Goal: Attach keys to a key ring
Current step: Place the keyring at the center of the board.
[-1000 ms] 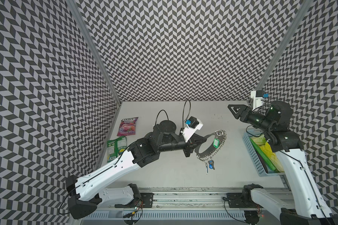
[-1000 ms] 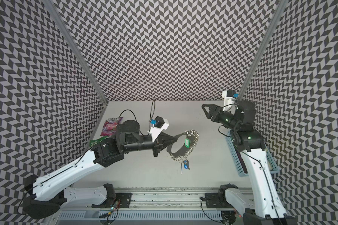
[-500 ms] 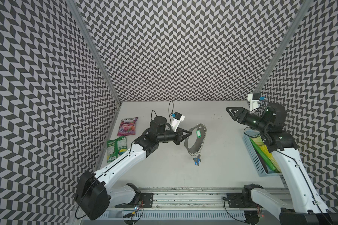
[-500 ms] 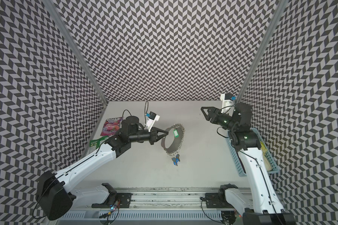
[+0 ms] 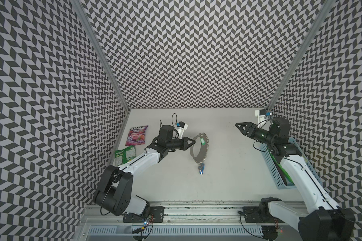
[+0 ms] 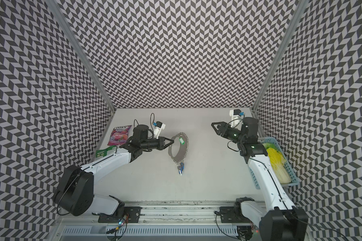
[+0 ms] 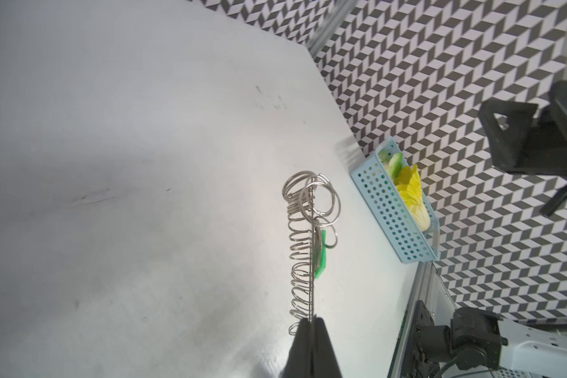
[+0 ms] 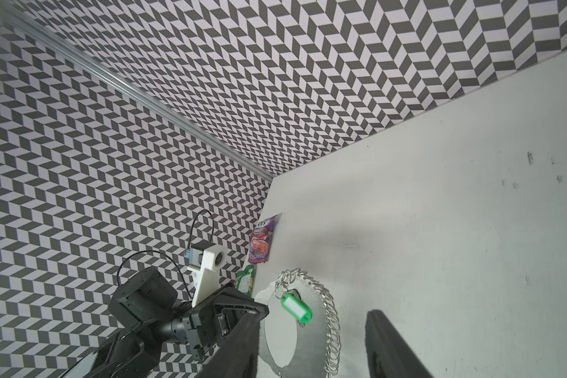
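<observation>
Left fingers (image 7: pixel 300 353) pinched tight on the key ring (image 6: pixel 175 159), clamping the gray plate's inner rim and holding it up on edge! Just beyond the fingertips hangs the green-tagged key (image 8: pixel 296 306), seemingly threaded on a wire ring already. Blue-tagged keys (image 5: pixel 201 168) dangle below them. Right fingers (image 8: pixel 387 347), well away, stand spread and empty. Plate looks stiff and light; the rings swing loose, so the flat plate's the hold.

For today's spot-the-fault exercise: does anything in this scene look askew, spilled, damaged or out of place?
Nothing is spilled or broken. One oddity: the key ring is not lying flat; the left pincer holds it up on edge, the green-tagged key hanging against its face and the blue-tagged keys dangling below.
</observation>
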`<action>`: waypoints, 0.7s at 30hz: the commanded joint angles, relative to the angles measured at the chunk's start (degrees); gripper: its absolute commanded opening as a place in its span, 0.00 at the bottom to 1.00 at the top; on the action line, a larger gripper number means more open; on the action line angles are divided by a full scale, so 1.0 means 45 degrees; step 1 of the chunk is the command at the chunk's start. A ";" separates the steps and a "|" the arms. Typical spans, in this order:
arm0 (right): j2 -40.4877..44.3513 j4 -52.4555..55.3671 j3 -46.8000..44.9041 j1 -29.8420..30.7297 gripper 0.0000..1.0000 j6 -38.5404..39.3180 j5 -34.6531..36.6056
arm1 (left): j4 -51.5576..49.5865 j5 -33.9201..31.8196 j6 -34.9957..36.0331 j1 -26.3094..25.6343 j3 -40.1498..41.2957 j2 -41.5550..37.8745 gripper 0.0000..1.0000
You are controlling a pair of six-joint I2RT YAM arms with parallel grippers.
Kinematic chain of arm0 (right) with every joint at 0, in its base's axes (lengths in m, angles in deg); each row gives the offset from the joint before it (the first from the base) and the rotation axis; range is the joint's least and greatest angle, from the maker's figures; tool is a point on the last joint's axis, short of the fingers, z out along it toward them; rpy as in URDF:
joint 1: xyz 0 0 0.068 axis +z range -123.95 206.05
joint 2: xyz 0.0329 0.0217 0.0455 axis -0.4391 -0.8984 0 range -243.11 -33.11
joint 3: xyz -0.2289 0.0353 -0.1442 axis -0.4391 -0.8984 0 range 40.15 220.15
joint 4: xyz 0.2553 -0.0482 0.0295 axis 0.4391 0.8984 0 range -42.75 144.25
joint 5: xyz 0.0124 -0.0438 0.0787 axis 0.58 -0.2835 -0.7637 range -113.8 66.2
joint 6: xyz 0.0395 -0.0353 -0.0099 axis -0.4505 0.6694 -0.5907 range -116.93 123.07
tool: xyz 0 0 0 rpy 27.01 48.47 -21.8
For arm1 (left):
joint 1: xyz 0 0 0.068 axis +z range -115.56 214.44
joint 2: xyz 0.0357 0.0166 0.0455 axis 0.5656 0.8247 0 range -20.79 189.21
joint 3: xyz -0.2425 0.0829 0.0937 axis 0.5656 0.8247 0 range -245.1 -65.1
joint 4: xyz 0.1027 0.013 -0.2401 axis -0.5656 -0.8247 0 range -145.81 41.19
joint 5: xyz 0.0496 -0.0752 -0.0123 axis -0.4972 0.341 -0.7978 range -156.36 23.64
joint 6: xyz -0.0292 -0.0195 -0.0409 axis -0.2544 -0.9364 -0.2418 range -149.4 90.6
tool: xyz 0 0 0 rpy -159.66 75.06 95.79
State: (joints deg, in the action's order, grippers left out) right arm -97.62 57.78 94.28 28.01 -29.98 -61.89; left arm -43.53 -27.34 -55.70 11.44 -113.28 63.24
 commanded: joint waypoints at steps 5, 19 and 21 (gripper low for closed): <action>-0.0950 -0.1515 -0.0226 -0.0034 0.54 0.0263 -0.0560 | 0.1718 0.0354 -0.0486 0.0804 0.0466 0.1032 0.00; -0.2712 -0.2019 -0.0837 -0.0006 0.54 0.1274 -0.0316 | 0.0159 -0.2148 0.0592 0.2230 0.0378 0.2269 0.00; -0.2846 -0.2149 -0.0932 -0.0011 0.54 0.1276 -0.0306 | 0.0090 -0.2392 0.0940 0.2367 0.0356 0.2426 0.00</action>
State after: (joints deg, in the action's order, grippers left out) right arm -109.79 52.51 90.59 28.01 -25.48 -63.24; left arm -40.78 -33.35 -55.64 21.49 -110.97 72.57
